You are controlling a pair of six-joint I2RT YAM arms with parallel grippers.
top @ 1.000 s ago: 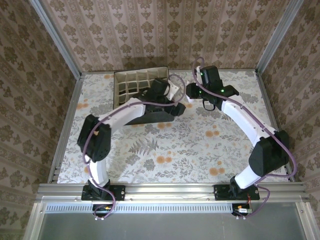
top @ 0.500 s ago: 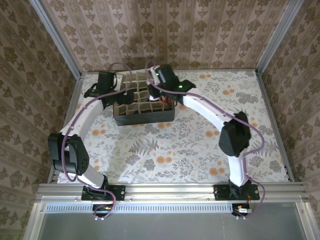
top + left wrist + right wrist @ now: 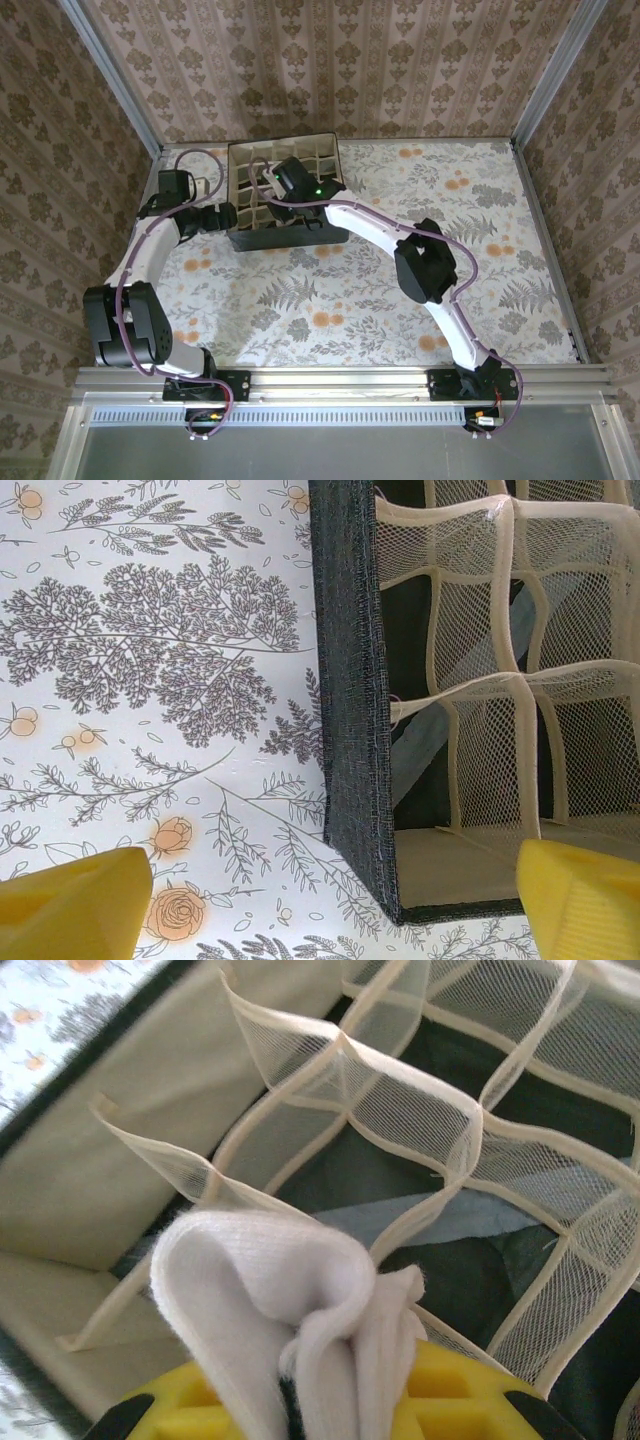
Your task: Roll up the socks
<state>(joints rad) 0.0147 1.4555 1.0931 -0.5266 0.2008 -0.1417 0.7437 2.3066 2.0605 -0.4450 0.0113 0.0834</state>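
Right claw has swung left over the organizer, clamped on the rolled cream sock; left claw has retreated, jaws apart. Stowing looks next.

Left arm: swung from the organizer's right end to the surface on its left, so the left claw is now just beside the organizer's left wall.
Right arm: swept leftward, and the right claw is now over the organizer's cells.
Sock: the cream sock came along in the right claw and is now above the mesh dividers.
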